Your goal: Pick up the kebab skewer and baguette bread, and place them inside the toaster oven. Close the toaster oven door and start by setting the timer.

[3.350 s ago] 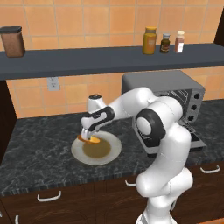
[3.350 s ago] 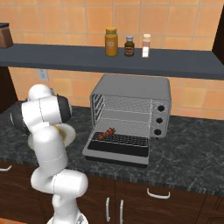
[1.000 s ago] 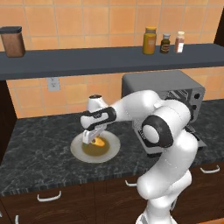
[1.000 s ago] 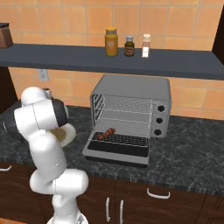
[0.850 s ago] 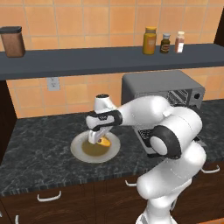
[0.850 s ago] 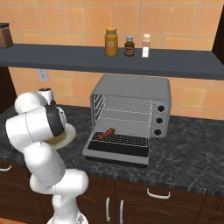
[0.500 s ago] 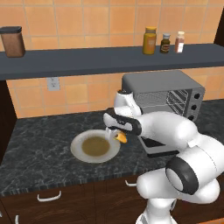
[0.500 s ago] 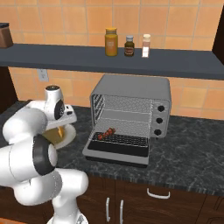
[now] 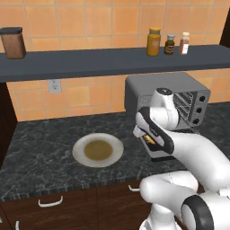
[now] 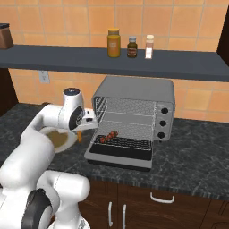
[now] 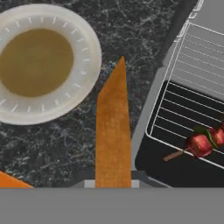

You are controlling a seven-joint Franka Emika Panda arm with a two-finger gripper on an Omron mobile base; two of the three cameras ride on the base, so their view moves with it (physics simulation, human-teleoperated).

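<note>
My gripper (image 9: 151,140) is shut on the baguette bread (image 11: 113,131), a golden-orange loaf that juts out ahead of the hand. It hangs above the dark counter between the plate and the toaster oven (image 10: 134,105). In the right base view the gripper (image 10: 80,132) sits just left of the oven's open front, with the baguette bread (image 10: 79,136) peeking out below the hand. The toaster oven door (image 10: 117,157) lies folded down flat. The kebab skewer (image 10: 108,135) rests on the wire rack (image 11: 192,109) inside; the hand view has the skewer (image 11: 199,143) at lower right.
A white plate (image 9: 98,150) with a brown centre sits bare on the counter left of the oven. Three jars (image 10: 114,43) stand on the shelf above the oven, and a brown canister (image 9: 12,42) at its far left. The oven knobs (image 10: 162,121) run down its right side.
The arm has swung right from over the plate toward the toaster oven, carrying the baguette bread with it. The plate is left bare.
</note>
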